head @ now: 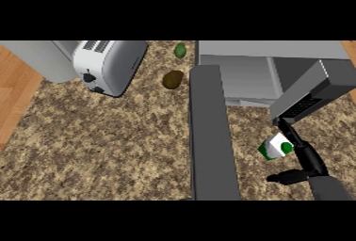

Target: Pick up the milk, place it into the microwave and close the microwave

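You are looking at one grey box-shaped microwave [240, 75], its dark door [212, 136] swinging open toward you and its top running past the frame. Left of it, one silver toaster [111, 63] is sitting partly cropped. Two small greenish lumps [173, 79] beside it are hard to identify. Your right hand [295, 160] is curling round one green-and-white milk carton [277, 147], partly hiding it, before the microwave.

Speckled brown granite counter [104, 141], wood floor [14, 80] at left
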### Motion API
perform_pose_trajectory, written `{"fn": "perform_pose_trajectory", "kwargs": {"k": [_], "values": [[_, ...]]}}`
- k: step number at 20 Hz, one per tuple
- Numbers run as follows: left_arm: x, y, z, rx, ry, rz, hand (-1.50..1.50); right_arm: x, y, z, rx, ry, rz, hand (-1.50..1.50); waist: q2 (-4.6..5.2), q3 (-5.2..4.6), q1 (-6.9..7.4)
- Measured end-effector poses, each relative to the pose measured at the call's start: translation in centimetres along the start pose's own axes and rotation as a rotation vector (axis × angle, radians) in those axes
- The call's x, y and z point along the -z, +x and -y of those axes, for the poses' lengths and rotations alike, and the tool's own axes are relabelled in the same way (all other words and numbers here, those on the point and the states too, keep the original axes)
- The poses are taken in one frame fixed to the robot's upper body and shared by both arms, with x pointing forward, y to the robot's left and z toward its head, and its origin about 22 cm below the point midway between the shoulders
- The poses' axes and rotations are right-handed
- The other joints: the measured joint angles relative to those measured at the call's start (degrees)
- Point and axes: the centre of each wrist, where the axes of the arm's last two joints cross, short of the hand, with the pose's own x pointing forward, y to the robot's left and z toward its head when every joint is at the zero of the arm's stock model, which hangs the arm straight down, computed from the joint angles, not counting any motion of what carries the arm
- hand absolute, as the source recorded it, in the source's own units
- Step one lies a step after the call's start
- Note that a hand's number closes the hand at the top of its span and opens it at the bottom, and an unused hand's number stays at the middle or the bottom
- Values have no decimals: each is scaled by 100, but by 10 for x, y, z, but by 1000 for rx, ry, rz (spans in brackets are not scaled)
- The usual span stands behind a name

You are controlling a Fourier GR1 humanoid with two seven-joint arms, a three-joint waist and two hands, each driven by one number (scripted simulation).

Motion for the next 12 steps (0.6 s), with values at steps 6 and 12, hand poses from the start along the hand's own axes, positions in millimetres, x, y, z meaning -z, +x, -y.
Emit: {"fn": "perform_pose_trajectory", "kwargs": {"k": [6,12], "values": [[-5,1,-2,2,-10,-3,-150,0,-3,-4,49,-21,-11,150,-7,-23,-5],[-6,-1,-2,-13,-21,6,-150,3,-5,-13,59,18,-6,150,-13,-49,-25]]}}
